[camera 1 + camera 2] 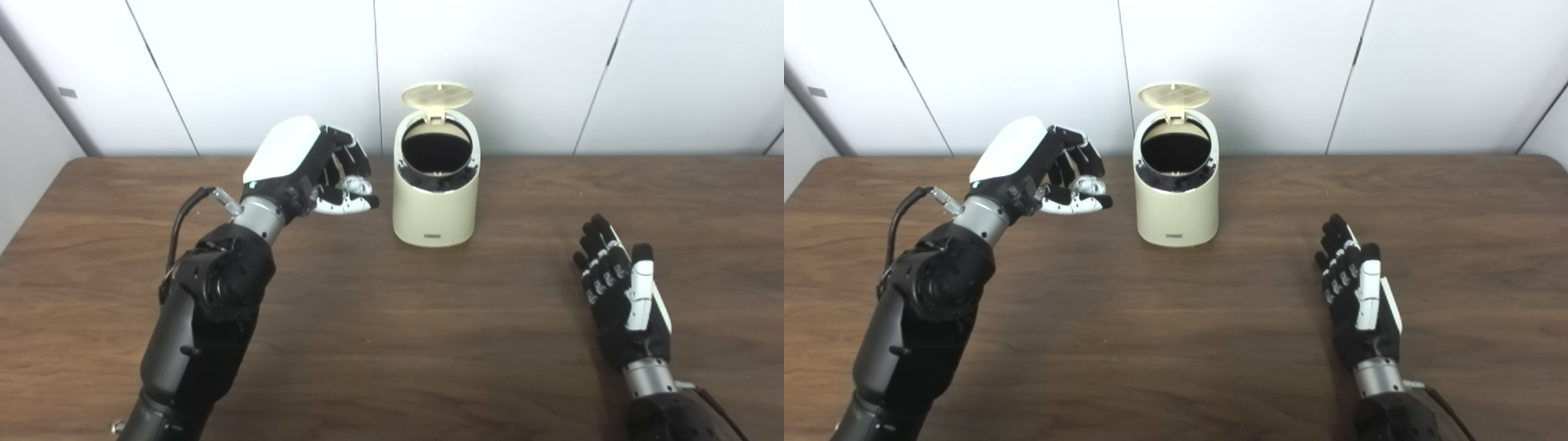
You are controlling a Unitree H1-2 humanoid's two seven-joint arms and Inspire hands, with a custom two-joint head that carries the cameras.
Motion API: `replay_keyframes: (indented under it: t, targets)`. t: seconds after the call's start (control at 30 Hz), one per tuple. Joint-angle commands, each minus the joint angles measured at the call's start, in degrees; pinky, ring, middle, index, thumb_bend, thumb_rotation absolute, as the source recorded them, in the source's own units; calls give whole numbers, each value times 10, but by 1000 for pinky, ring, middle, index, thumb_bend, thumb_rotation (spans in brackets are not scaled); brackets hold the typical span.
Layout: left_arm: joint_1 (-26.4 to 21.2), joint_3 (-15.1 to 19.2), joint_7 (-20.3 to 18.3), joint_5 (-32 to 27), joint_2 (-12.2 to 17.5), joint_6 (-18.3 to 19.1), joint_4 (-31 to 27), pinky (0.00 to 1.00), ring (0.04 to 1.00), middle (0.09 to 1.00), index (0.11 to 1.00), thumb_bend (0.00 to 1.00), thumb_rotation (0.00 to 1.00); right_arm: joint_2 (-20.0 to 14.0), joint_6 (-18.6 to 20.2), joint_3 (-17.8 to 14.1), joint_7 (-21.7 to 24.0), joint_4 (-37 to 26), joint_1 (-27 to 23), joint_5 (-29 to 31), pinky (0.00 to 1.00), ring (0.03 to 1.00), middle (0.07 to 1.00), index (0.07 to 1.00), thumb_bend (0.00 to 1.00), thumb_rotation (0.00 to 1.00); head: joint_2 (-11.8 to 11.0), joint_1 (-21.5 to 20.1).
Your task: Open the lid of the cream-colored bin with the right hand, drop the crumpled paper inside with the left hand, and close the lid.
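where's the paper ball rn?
In the left hand, raised just left of the open bin: the crumpled paper shows between its fingertips, not yet over the opening.

Bin interior: black past the rim, contents and depth not readable. Small dark label low on its near face, text too small to read. Far side hidden by its own body; hinge partly masked by the raised lid.

Crumpled paper: only a pale, glinting scrap shows between the curled fingers of the left robot hand; most of it covered.

Right robot hand: side facing the tabletop unseen.

Both arms cut off by the bottom edge. Tabletop's near edge out of frame; left and right ends clipped.
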Motion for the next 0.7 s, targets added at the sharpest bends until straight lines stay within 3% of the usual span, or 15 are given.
replay_keyframes:
  t: [0.0, 0.3, 0.43, 0.67]
  targets:
    - [-31, 3, 15, 1, 4, -13, -5, 393, 388, 479, 492, 475, 0, 4, 0, 3, -5, -11, 3, -4, 1000, 1000, 960, 935, 539, 1000, -2, -1]
    - [-47, -5, 19, 3, -4, -13, 3, 361, 380, 474, 492, 473, 0, 10, -5, 4, -7, -10, 4, -11, 1000, 992, 954, 935, 553, 1000, -15, -12]
    - [-57, -11, 24, 10, -6, -18, 9, 399, 389, 493, 500, 475, 0, 12, -7, 4, -5, -7, 4, -8, 1000, 997, 956, 935, 546, 1000, -20, -14]
    - [-81, -22, 45, 13, -20, -22, 39, 350, 383, 501, 491, 473, 0, 12, -12, 1, -1, 5, 2, 4, 1000, 1000, 966, 951, 539, 1000, -21, -16]
